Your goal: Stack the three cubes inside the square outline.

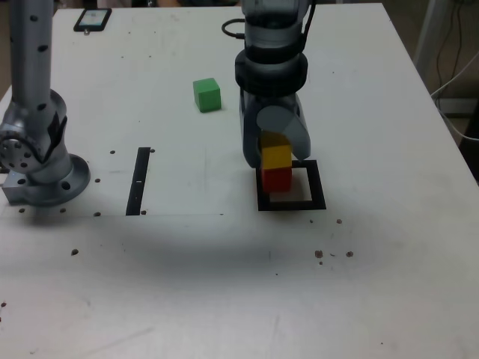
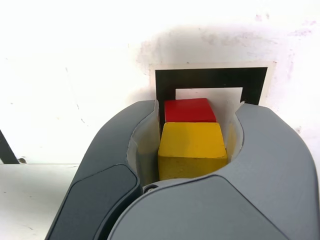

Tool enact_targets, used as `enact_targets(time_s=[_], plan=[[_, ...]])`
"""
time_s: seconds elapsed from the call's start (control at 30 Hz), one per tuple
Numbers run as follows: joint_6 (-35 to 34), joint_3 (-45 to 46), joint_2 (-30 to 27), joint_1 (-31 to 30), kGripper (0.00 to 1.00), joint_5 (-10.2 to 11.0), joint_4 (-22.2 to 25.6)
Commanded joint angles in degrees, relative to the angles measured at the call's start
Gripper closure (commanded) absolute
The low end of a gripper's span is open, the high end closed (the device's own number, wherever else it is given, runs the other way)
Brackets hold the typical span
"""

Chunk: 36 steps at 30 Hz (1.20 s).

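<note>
My gripper is shut on the yellow cube, which shows between the two grey jaws in the wrist view. The yellow cube sits directly over the red cube, slightly offset; whether it rests on it I cannot tell. The red cube stands in the square outline, against the side at the exterior view's left, partly over the black frame. The green cube lies alone on the table, farther back and toward the exterior view's left.
A narrow black strip lies flat at the exterior view's left of the outline. The arm's grey base stands at the left edge. A dark phone lies at the back left. A black cable loops behind the wrist.
</note>
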Motion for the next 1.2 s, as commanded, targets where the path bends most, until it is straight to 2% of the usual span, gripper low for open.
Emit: enact_targets(time_s=[0.0, 0.13, 0.23, 0.3, 0.4, 0.5, 0.7, 0.97, 1.17], plan=[[-0.1, -0.1, 0.2, -0.1, 0.79, -0.1, -0.3], [-0.1, 0.1, 0.3, -0.1, 0.72, -0.2, -0.5], [-0.1, 0.1, 0.4, -0.1, 0.61, -0.4, -0.5], [-0.1, 0.1, 0.4, -0.2, 0.48, -0.5, -0.4], [-0.1, 0.2, 0.1, -0.3, 0.19, -0.6, -0.4], [-0.1, 0.4, -0.2, -0.4, 0.03, -0.4, -0.3], [-0.1, 0.4, -1.2, -0.4, 0.01, 0.0, -0.1], [0.7, 0.9, -3.8, -0.3, 0.01, 2.1, 1.6], [5.1, 2.0, -8.3, 3.4, 0.01, 2.6, 6.7]])
